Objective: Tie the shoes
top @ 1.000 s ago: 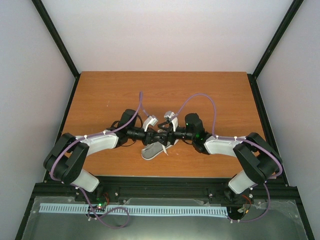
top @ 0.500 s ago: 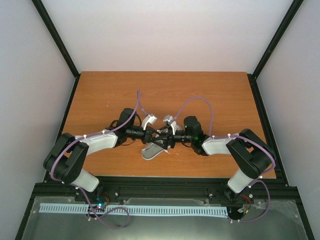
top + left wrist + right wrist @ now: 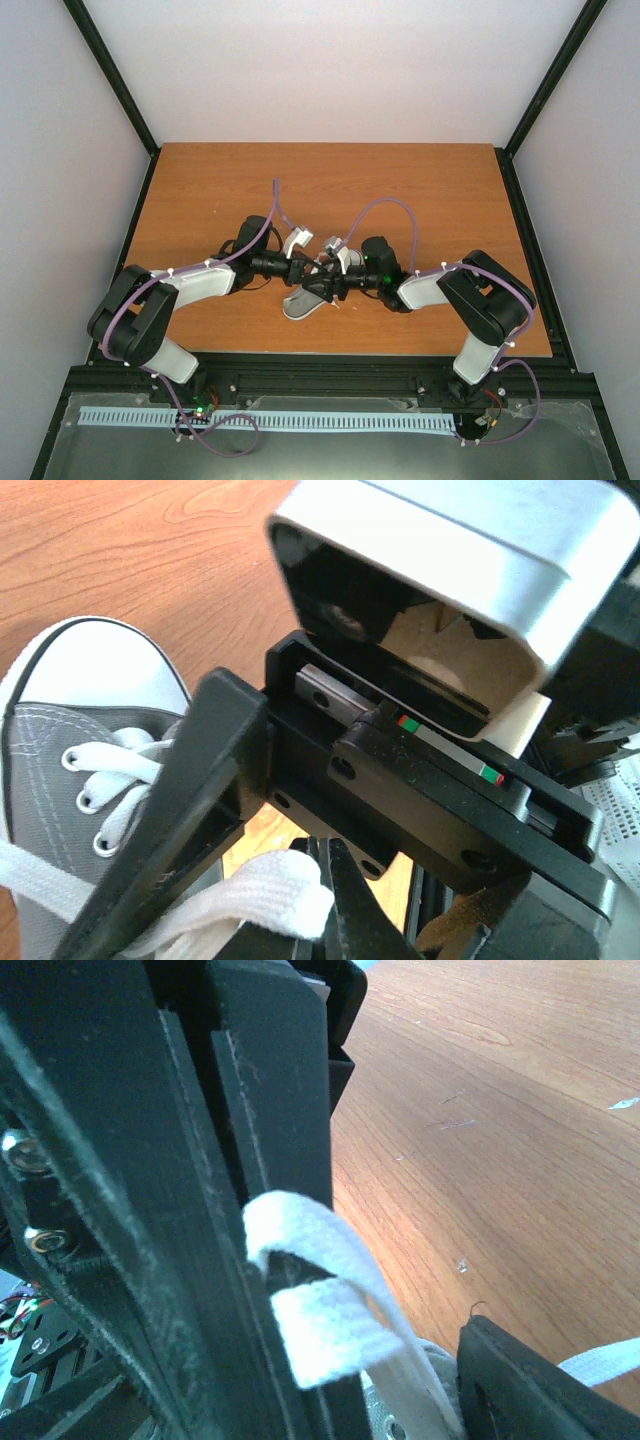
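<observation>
Brown wooden tabletop (image 3: 200, 190): small grey canvas sneaker (image 3: 55, 745), centre; left gripper (image 3: 312, 274) pinching long white lace (image 3: 255, 902); right gripper (image 3: 330, 284), grip undeterminable.

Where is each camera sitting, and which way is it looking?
Top external: above and behind the arms, looking down at the brown wooden table; both arms show, left gripper and right gripper meeting over the small grey canvas sneaker.
Left wrist: on the left arm, facing the right gripper's body; its black finger lies beside the sneaker.
Right wrist: on the right arm, facing out over the wood; black fingers fill the left.
Shared: both wrist views show the white lace.
</observation>
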Motion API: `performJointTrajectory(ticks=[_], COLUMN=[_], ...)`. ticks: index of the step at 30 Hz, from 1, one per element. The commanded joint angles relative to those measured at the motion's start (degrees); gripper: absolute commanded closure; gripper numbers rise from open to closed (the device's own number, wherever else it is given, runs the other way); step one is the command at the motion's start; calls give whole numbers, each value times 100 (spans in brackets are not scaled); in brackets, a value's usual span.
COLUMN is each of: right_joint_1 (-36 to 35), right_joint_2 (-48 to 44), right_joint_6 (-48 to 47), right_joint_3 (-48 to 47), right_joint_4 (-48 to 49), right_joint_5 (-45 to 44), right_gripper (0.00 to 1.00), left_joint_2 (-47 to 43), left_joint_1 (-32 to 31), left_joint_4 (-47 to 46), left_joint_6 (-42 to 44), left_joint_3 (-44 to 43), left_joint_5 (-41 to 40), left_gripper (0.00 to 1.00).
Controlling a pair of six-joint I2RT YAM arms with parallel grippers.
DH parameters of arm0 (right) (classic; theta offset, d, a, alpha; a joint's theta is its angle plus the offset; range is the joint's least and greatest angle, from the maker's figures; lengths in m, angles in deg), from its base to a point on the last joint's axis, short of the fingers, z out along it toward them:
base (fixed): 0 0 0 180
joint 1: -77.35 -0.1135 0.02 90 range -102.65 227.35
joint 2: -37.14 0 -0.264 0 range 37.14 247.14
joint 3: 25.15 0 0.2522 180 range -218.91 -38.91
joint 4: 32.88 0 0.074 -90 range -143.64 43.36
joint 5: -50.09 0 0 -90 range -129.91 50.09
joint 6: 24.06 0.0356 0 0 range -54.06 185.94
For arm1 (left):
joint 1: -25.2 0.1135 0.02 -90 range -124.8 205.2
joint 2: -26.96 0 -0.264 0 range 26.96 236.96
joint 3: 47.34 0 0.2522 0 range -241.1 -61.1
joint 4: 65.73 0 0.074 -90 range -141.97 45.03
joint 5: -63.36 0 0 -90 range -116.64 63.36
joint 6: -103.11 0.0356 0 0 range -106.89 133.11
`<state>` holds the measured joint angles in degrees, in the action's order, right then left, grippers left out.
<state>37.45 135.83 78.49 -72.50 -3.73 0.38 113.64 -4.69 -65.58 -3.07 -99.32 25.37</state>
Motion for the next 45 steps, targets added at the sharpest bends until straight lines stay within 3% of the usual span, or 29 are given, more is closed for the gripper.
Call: performJointTrajectory(ticks=[1, 6, 14, 18, 21, 28, 32, 37, 45], right_joint_1=[-31, -34, -31, -30, -33, -27, -18, -18, 33], right_joint_2=[-17, -232, -388, -398, -492, -773, -787, -885, -1243], right_joint_6=[-159, -170, -120, -38, 11, 231, 527, 1075, 1258], right_joint_3=[93, 313, 440, 451, 495, 707, 674, 740, 898], right_joint_4=[183, 216, 289, 380, 402, 281, 150, 364, 26], right_joint_5=[-564, -1080, -1331, -1363, -1312, -1129, -1002, -843, -549], right_gripper=[35, 58, 75, 88, 96, 97, 97, 97, 97], left_joint_2=[49, 43, 88, 137, 121, -459, -815, -1307, -2357], left_joint_1=[-13, 17, 36, 37, 38, 51, 59, 62, 9], left_joint_4=[-152, -152, -161, -6, 166, 492, 636, 850, 793], left_joint_6=[-40, -67, -85, 7, 82, 83, 104, -163, -1032], left_joint_3=[-188, -185, -203, -232, -264, -88, 90, 593, 1486], left_joint_5=[107, 43, 27, -69, -301, -1927, -2263, -3189, -2617], left_gripper=[99, 99, 99, 98, 88, 52, 29, 22, 20])
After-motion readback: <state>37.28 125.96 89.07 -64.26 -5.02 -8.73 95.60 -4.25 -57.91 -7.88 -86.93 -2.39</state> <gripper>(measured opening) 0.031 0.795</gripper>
